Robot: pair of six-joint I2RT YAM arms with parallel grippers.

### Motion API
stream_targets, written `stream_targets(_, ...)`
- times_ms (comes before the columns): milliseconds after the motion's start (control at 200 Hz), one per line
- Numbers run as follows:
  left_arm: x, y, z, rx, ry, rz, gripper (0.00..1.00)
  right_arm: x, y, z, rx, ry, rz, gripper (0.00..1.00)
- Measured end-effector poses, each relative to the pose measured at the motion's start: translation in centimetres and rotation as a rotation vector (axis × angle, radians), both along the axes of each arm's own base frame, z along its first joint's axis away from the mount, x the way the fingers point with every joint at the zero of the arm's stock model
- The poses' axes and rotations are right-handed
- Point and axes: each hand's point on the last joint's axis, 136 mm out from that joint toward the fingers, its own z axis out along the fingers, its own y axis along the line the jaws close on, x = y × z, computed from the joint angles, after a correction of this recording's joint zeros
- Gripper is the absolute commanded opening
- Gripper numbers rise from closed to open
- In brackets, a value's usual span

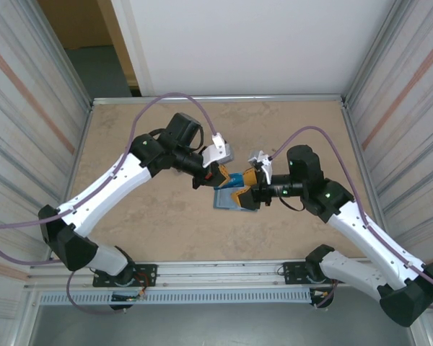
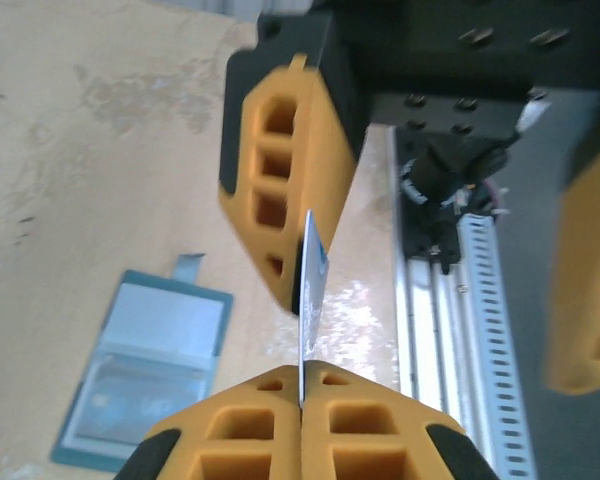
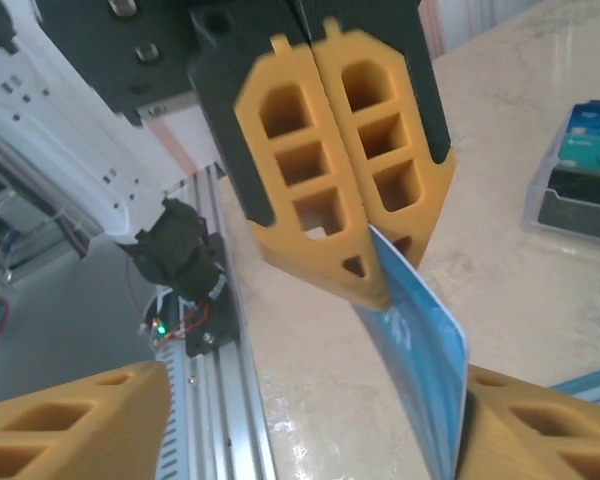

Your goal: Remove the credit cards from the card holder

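My left gripper point(image 1: 218, 175) is shut on a blue credit card point(image 1: 237, 180) and holds it in the air above the table. In the left wrist view the card point(image 2: 306, 300) is edge-on, rising from between my closed left gripper point(image 2: 302, 378). My right gripper point(image 1: 247, 189) is open around the card's other end. In the right wrist view the card point(image 3: 425, 360) leans against one of its fingers point(image 3: 540, 420), and the other finger is far to the left. The teal-blue card holder point(image 1: 229, 201) lies open on the table below.
The aluminium rail point(image 2: 450, 330) with the arm bases runs along the near table edge. Corrugated walls point(image 1: 29, 108) close in the table's left and right sides. Bare tan tabletop point(image 1: 151, 130) lies behind and to the left of the holder.
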Motion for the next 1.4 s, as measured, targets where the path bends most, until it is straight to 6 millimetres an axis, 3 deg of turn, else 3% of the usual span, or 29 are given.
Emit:
stream_targets(45,0.7,0.4,-0.3,0.002,-0.028,0.022,0.0,0.2,-0.2,0.1,-0.002,-0.005,-0.022,1.0)
stream_targets(125,2.5,1.6,-0.9,0.008,-0.087,0.082,0.0,0.5,-0.7,0.5,-0.001,-0.034,-0.061,0.99)
stream_targets(381,11.7,8.0,-3.6,0.11,-0.328,0.314,0.0,2.5,-2.9,1.9,0.001,-0.082,-0.273,0.99)
stream_targets(656,20.1,14.4,-7.6,0.199,-0.368,0.486,0.0,5.4,-5.4,1.4,-0.025,-0.044,-0.521,0.99)
stream_targets(972,24.6,18.1,-11.9,0.259,-0.326,0.565,0.0,7.3,-8.1,0.0,-0.069,0.024,-0.736,0.99)
stream_targets(1223,25.8,18.3,-14.8,0.307,-0.288,0.553,0.0,7.6,-8.9,-0.5,-0.074,0.051,-0.791,0.99)
stream_targets(1398,26.7,18.4,-15.5,0.315,-0.281,0.555,0.0,7.6,-9.0,-0.7,-0.078,0.062,-0.799,0.99)
